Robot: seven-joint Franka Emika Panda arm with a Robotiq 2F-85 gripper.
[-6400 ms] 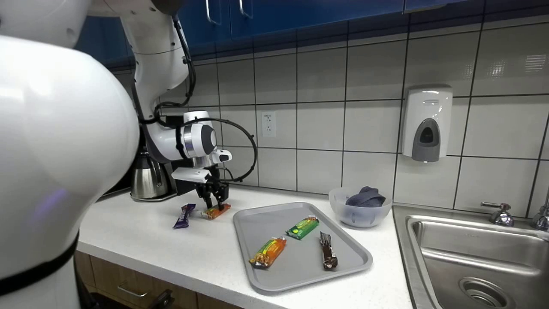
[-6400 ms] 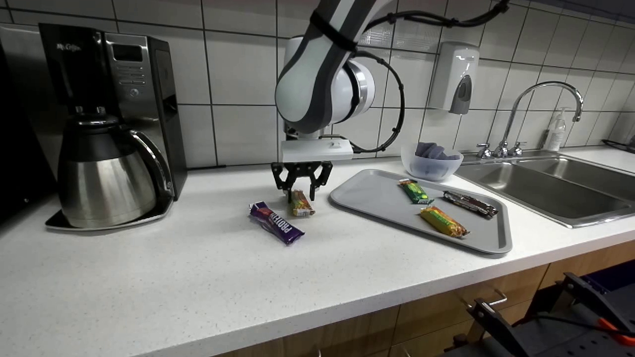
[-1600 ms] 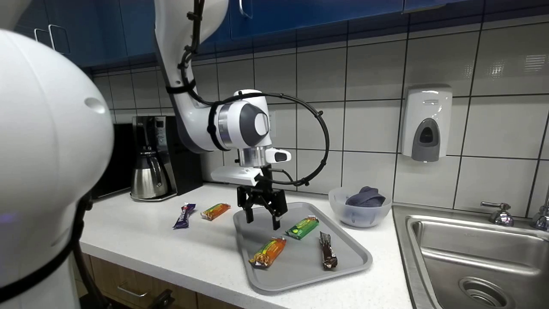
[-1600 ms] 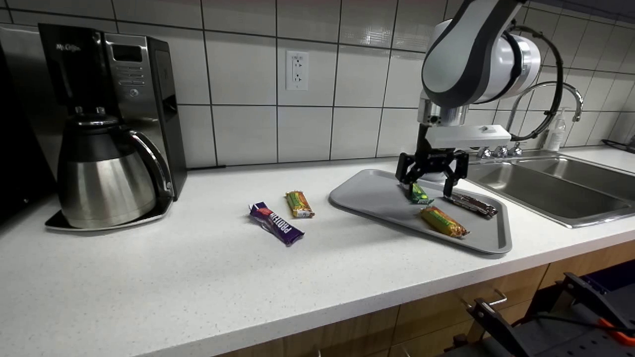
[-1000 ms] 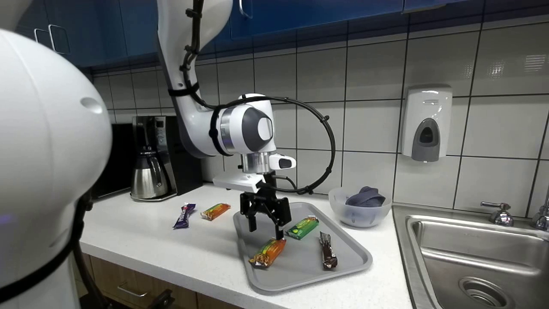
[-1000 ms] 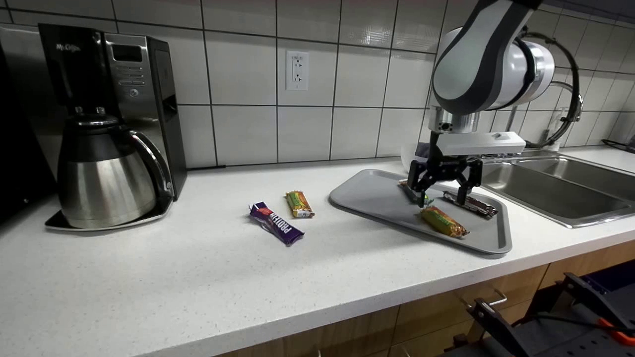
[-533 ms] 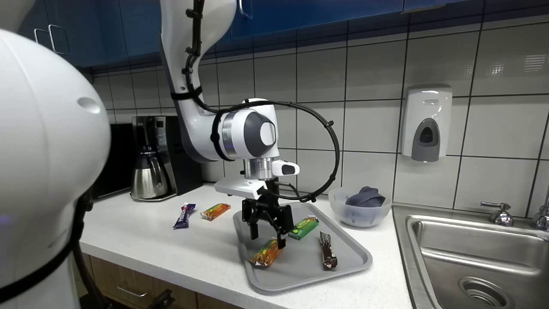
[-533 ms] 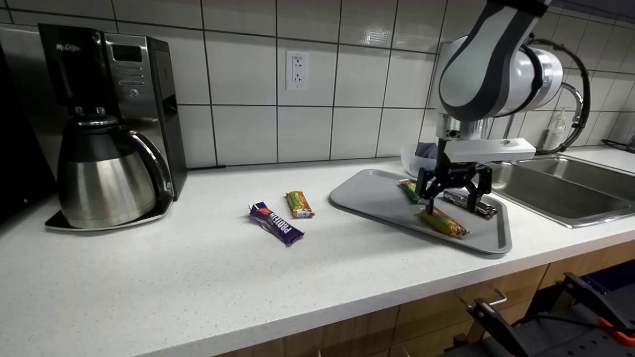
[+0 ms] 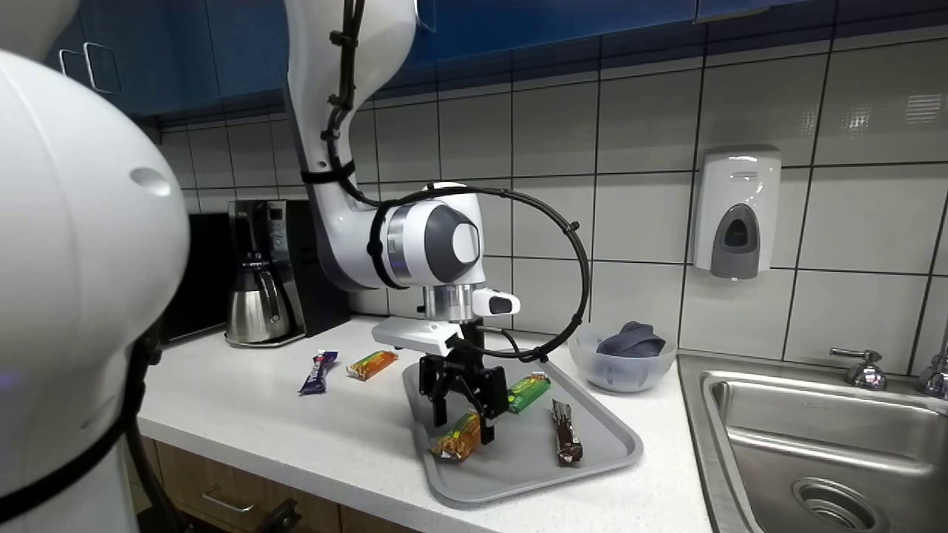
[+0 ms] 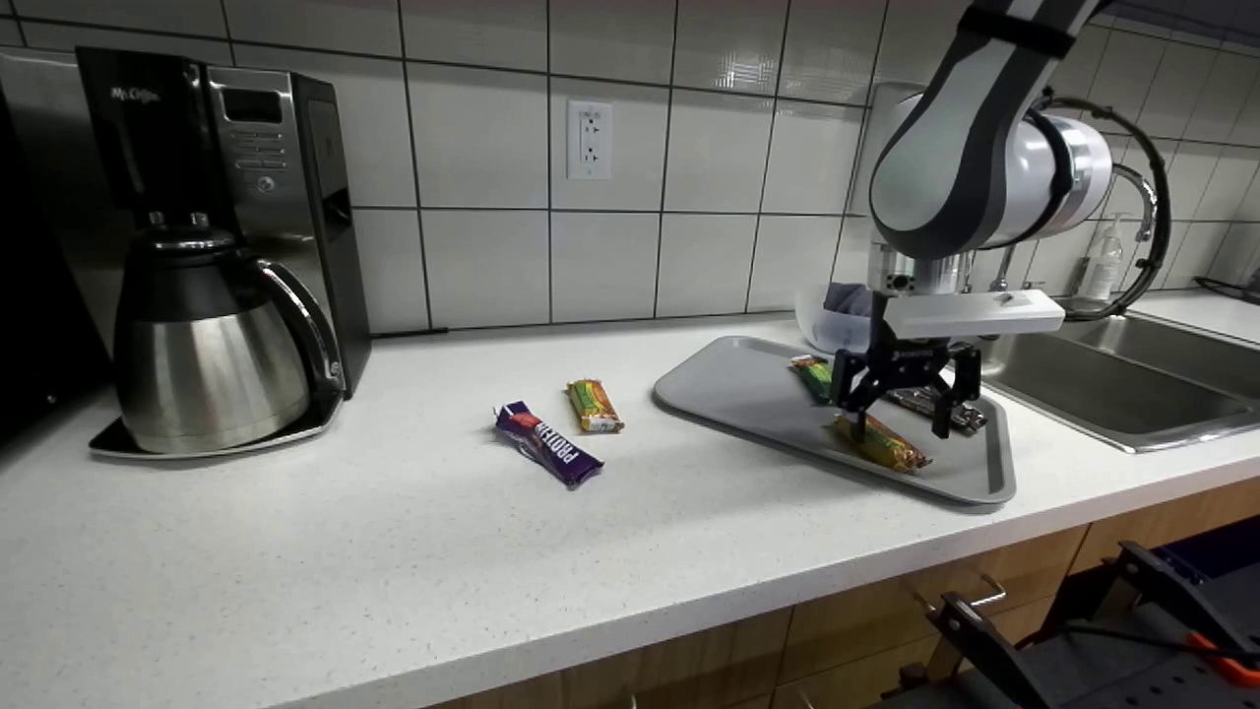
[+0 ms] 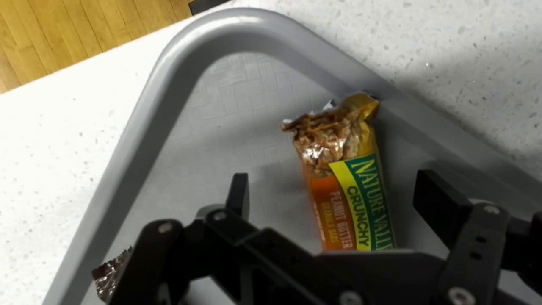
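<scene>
On my wrist feed, the peanut-butter bar (image 11: pixel 345 182) lies between my spread fingers (image 11: pixel 440 205), its length roughly square to their span.

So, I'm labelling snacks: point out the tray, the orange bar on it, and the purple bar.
Tray (image 9: pixel 518 453), in an exterior view: bare surface
Orange bar (image 11: pixel 345 178), in the wrist view: wrapper's middle
Purple bar (image 10: pixel 547 444), in an exterior view: wrapper's middle
</scene>
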